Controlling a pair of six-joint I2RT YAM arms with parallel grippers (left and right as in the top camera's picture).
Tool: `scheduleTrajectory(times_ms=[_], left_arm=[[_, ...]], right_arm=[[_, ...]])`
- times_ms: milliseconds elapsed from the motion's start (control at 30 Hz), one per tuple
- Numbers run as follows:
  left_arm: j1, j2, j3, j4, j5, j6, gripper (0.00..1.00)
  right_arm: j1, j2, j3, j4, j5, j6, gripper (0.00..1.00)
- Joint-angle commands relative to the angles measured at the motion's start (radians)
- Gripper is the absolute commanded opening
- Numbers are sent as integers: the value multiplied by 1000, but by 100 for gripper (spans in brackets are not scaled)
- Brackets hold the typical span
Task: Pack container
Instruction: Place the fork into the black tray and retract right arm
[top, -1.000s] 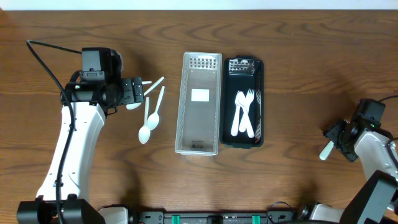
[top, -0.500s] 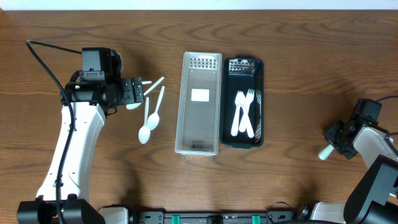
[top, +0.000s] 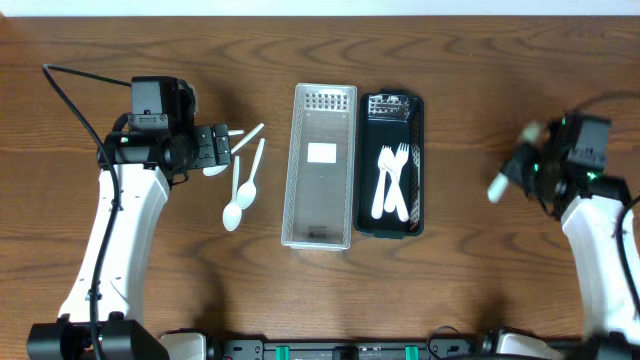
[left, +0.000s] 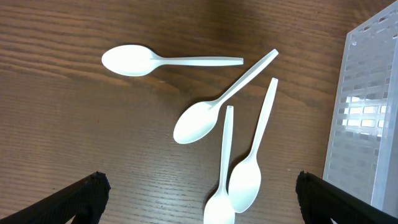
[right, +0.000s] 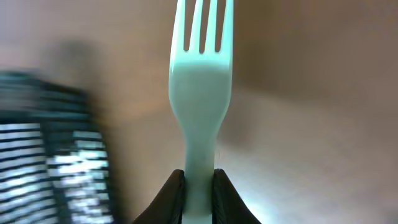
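While the left end effector (top: 218, 147) stays parked with its fingers spread wide over the four loose spoons (left: 199, 121), the right arm has swung up and inward from the table's (top: 480, 80) lower right within the last second. The right end effector (right: 199, 186) is pinched narrow on the handle of a white fork (right: 200, 93), tines pointing away from the wrist. Motion blur in both views shows it travelling. The fork now hangs well apart from the black tray (top: 419, 170), where other forks (top: 392, 185) already lie, just beside the clear basket (top: 297, 170). Judging by that, the carry toward the black tray is under way. Release has not yet come, and the spoons are not yet packed.
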Motion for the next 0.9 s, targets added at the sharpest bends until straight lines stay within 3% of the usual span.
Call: scheduleTrajectory(times_ms=[0, 433, 667, 767, 867], left_arm=[[4, 6, 16, -1, -1, -8, 98], [4, 6, 16, -1, -1, -9, 98], [4, 6, 16, 0, -1, -9, 98], [4, 6, 16, 0, -1, -9, 98], [4, 6, 16, -6, 0, -42, 98]], right_arm=[[104, -37, 57, 2, -50, -10, 1], [465, 167, 50, 114, -43, -42, 1], [510, 267, 50, 135, 40, -34, 5], [510, 320, 50, 156, 38, -35, 18], [509, 326, 58, 187, 6, -56, 50]])
